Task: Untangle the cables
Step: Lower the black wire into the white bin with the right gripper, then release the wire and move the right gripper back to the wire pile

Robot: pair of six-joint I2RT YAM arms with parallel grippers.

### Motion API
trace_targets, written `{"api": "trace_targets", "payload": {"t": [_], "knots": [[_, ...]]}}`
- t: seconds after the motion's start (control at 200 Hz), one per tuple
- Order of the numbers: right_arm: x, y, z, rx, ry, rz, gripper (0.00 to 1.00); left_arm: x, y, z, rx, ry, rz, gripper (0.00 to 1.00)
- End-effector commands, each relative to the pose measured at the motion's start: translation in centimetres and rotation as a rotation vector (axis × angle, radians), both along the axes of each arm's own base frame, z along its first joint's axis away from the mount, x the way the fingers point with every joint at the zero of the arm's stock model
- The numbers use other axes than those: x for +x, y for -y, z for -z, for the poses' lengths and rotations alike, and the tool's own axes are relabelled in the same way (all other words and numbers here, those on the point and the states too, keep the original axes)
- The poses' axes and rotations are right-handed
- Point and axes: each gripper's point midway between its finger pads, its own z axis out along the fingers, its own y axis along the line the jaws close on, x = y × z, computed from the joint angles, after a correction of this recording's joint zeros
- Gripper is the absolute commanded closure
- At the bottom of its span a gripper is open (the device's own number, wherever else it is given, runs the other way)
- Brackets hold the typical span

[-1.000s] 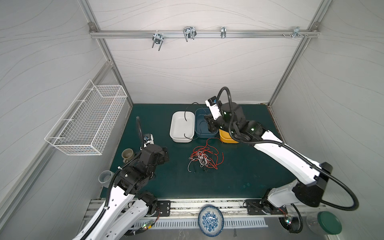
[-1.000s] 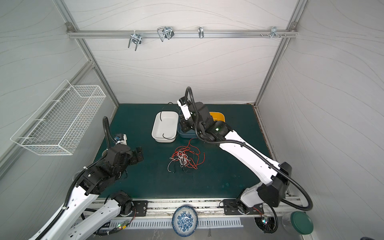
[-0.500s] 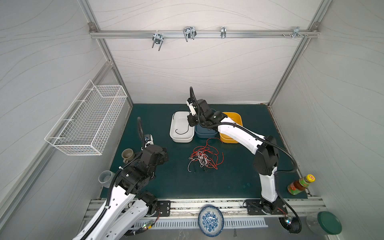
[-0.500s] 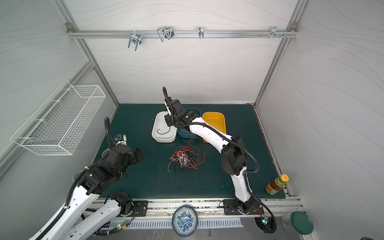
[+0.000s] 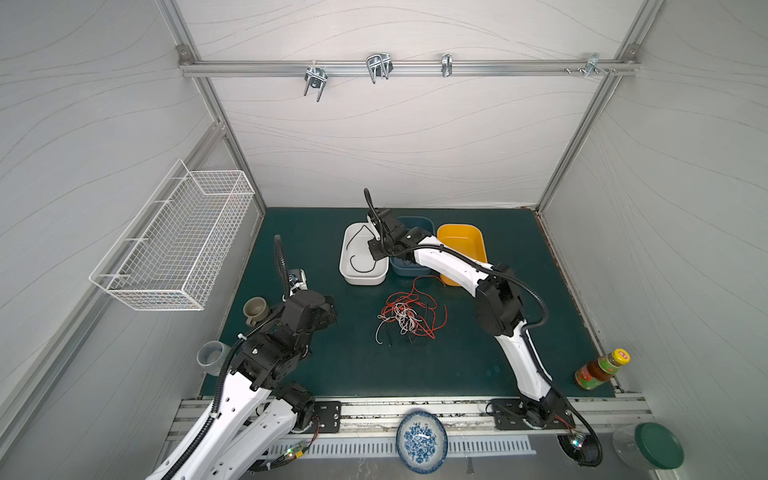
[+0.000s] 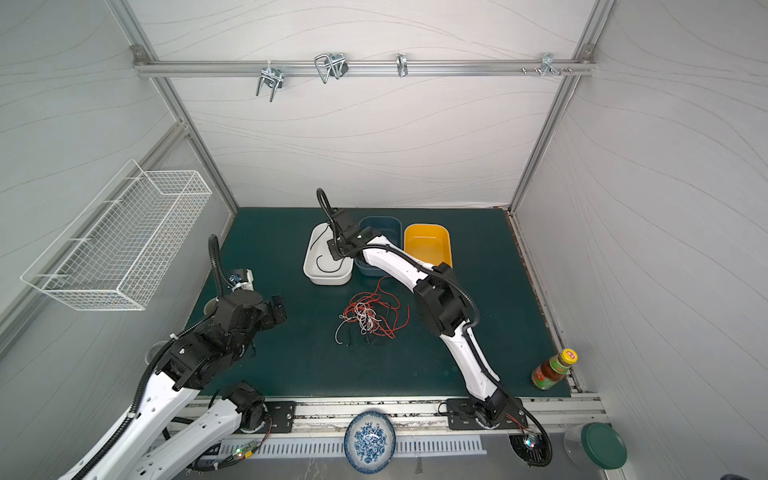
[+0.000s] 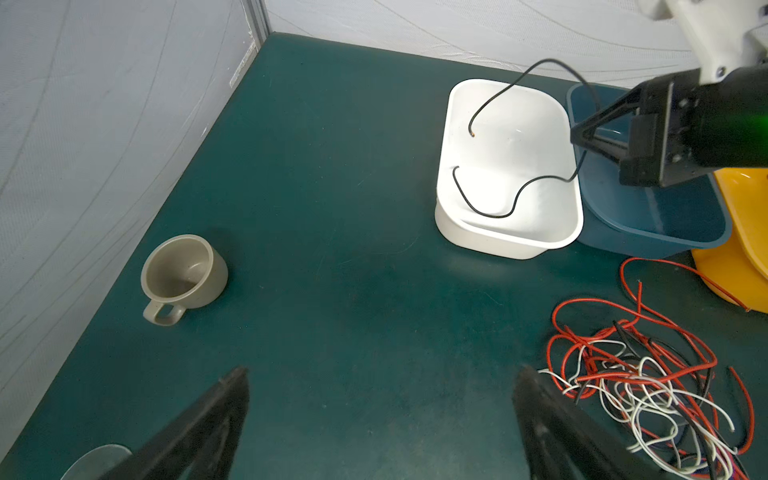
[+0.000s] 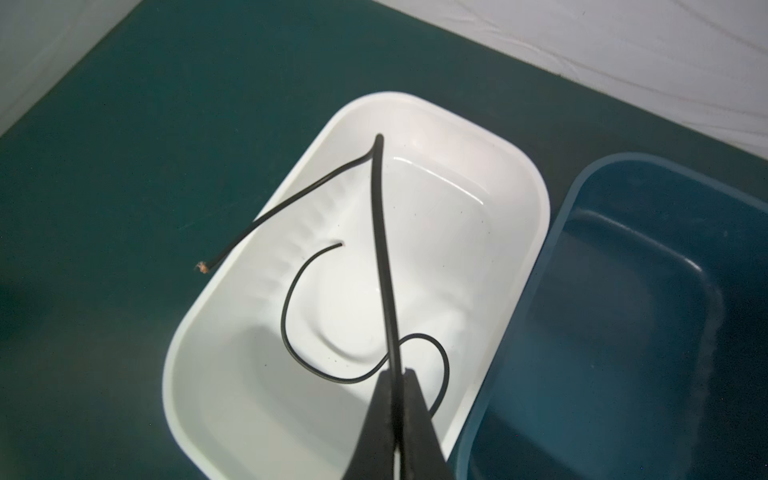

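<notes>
Tangle (image 5: 409,318) of red, white, black cables lies at middle of mat (image 5: 353,365), just in front of 3 trays: white tray (image 5: 363,280), blue tray (image 5: 411,270), yellow tray (image 5: 465,245). Right gripper (image 8: 397,374) clamped tight on 1 black cable (image 8: 384,249) over white tray; 1 end curls inside tray, other hangs free in air. Black cable well apart from tangle. Left gripper (image 7: 382,372) spread wide, empty, above bare mat between cup (image 7: 183,274) and tangle.

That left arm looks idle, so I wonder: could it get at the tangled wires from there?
Probably yes. The tangled wires lie on bare mat beside the open jaws of the left arm, nothing between; the right arm is away over the white tray.
</notes>
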Motion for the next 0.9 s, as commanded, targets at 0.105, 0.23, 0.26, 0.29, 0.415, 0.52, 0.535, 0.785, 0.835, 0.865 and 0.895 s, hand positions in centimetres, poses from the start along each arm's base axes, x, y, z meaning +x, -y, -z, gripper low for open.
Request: {"api": "trace_targets", "payload": {"t": [0.105,0.23,0.26,0.29,0.415,0.52,0.535,0.785,0.835,0.865,0.895], "knots": [[-0.6,-0.4,3.0,-0.011,-0.085,0.008,1.00,0.4,0.1,-1.0,-0.020,0.050,-0.008,0.00],[-0.8,-0.2,4.5,-0.040,-0.123,0.018,1.00,0.4,0.2,-1.1,-0.024,0.052,-0.003,0.00],[-0.8,-0.2,4.8,-0.045,-0.130,0.019,1.00,0.4,0.2,-1.1,-0.024,0.052,-0.003,0.00],[-0.8,-0.2,4.9,-0.049,-0.136,0.018,1.00,0.4,0.2,-1.1,-0.025,0.053,-0.002,0.00],[-0.9,-0.3,4.9,-0.057,-0.139,0.010,0.91,0.4,0.3,-1.0,-0.026,0.050,0.002,0.00],[-1.0,-0.2,4.7,-0.077,-0.129,0.009,0.85,0.5,0.3,-1.0,-0.027,0.051,0.003,0.00],[-1.1,-0.1,4.7,-0.081,-0.129,0.008,0.84,0.4,0.3,-1.0,-0.027,0.051,0.005,0.00],[-1.2,0.4,2.7,-0.099,-0.091,0.026,0.74,0.5,0.4,-0.9,-0.029,0.049,0.011,0.00],[-1.3,0.4,2.0,-0.098,-0.076,0.022,0.70,0.4,0.4,-0.9,-0.029,0.049,0.011,0.00],[-1.3,0.4,1.5,-0.098,-0.067,0.018,0.68,0.5,0.5,-0.9,-0.029,0.049,0.011,0.00],[-1.4,0.3,1.2,-0.097,-0.060,0.016,0.66,0.5,0.4,-0.9,-0.028,0.048,0.010,0.00]]}}
